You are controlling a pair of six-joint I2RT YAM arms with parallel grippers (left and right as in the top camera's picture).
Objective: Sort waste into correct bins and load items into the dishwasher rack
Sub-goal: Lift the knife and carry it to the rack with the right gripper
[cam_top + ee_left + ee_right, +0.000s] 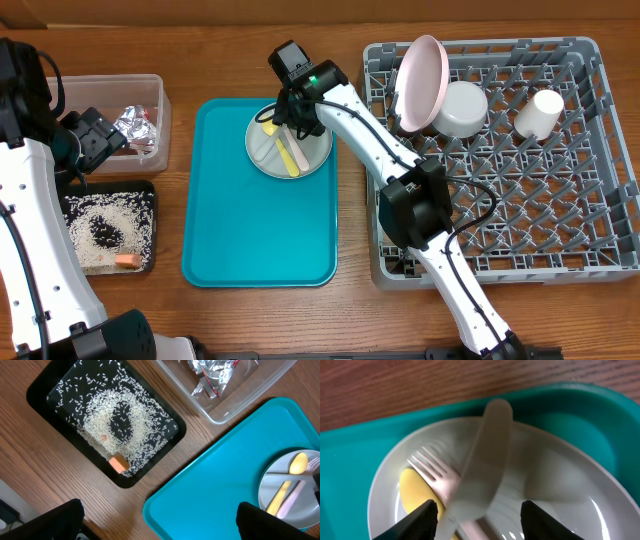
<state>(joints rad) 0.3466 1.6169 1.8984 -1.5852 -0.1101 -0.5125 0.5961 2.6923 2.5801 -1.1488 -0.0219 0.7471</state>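
Observation:
My right gripper (284,125) (479,510) hangs open low over the grey-green plate (316,150) (555,475) on the teal tray. A blurred pale utensil (487,455) runs up between its fingers, close to the left one and apart from the right. A pale fork (432,467) and a yellow spoon (412,490) lie on the plate beneath it. My left gripper (95,140) (160,510) stands wide open and empty over the black tray's edge. Rice (115,415) and an orange cube (119,463) lie in the black tray (150,190). The foil ball (135,125) sits in the clear tub (155,90).
The teal tray (250,230) lies mid-table between the bins and the grey rack (600,250). In the rack, a pale plate (422,80) stands on edge beside a white bowl (462,108) and a white cup (540,112). My right arm reaches across the rack's left edge.

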